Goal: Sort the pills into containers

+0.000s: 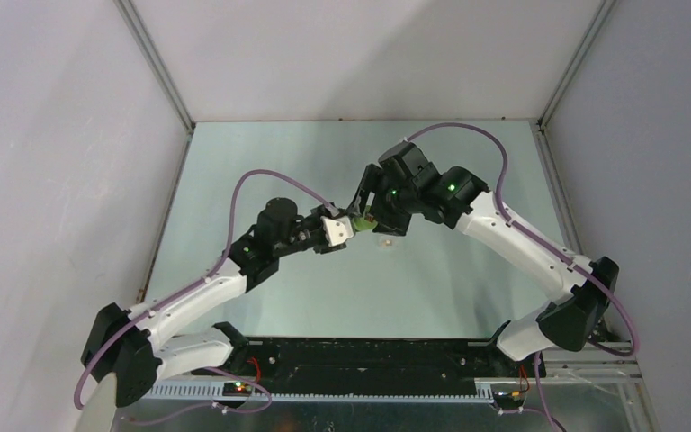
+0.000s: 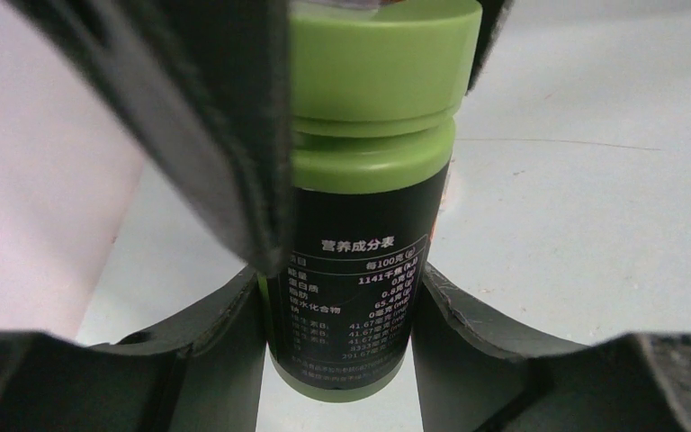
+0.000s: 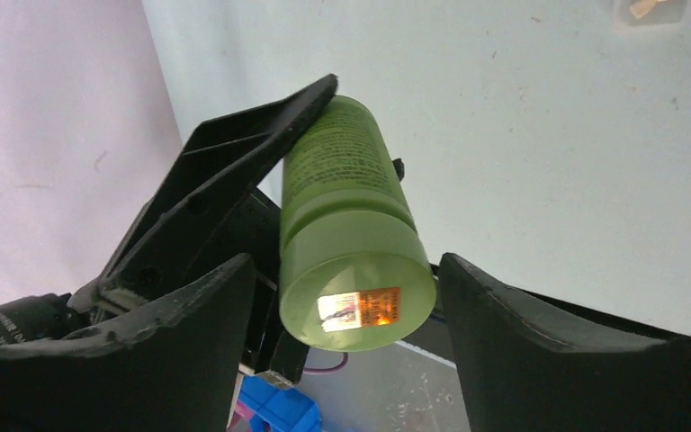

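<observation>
The left gripper [image 2: 342, 360] is pinching the bottle [image 2: 360, 225] across its dark printed label, bracing it so the right gripper [image 3: 346, 279] can work the cap [image 3: 396, 270]. The right jaws are standing spread beside that smooth, round green plastic. The clear container [image 1: 388, 241] is sitting on the table [image 1: 279, 297], just near of both grippers.

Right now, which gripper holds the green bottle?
The left gripper: its fingers clamp the bottle, while the right gripper stands open around the cap, not touching.
</observation>
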